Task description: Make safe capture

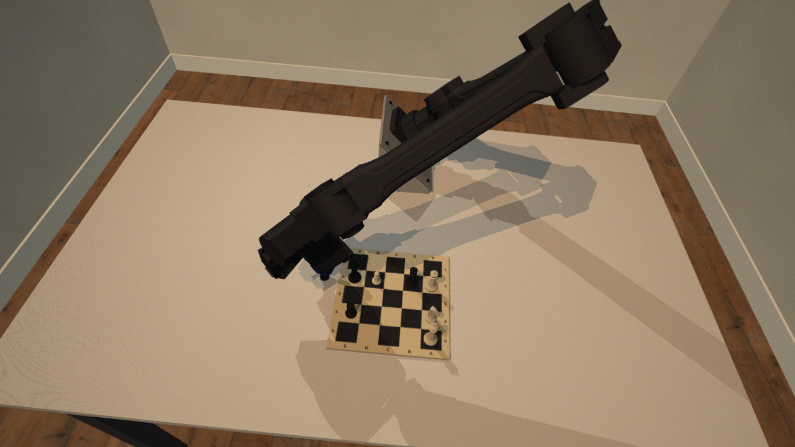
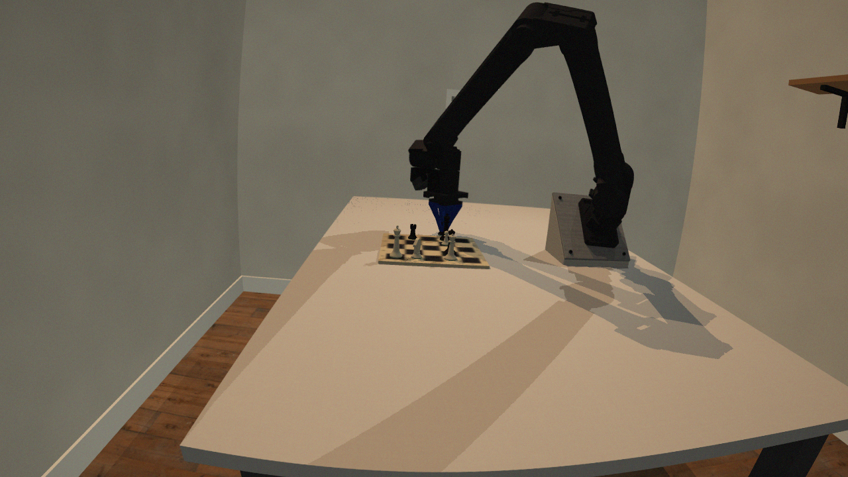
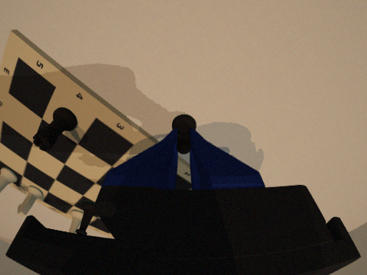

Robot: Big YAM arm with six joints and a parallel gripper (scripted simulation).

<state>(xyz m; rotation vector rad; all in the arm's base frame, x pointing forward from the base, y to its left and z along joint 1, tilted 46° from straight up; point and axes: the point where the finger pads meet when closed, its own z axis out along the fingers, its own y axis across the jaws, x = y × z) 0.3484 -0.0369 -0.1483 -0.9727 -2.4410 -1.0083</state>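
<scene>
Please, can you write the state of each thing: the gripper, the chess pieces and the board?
Gripper: shut on a black piece
Held black piece: off the board, beside its E side; table contact unclear
E2 black piece: upright
E4 black piece: upright
B2 black piece: upright
D2 white pawn: upright
White pieces on A2, A4, A5: upright
Board: flat

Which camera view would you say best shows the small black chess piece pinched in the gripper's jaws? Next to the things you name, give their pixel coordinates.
The wrist view: the small black round-based piece (image 1: pixel 324 276) (image 3: pixel 183 123) hangs there with its base plainly visible. The top view shows only its base below the arm; the exterior view blurs it among pieces behind.
</scene>
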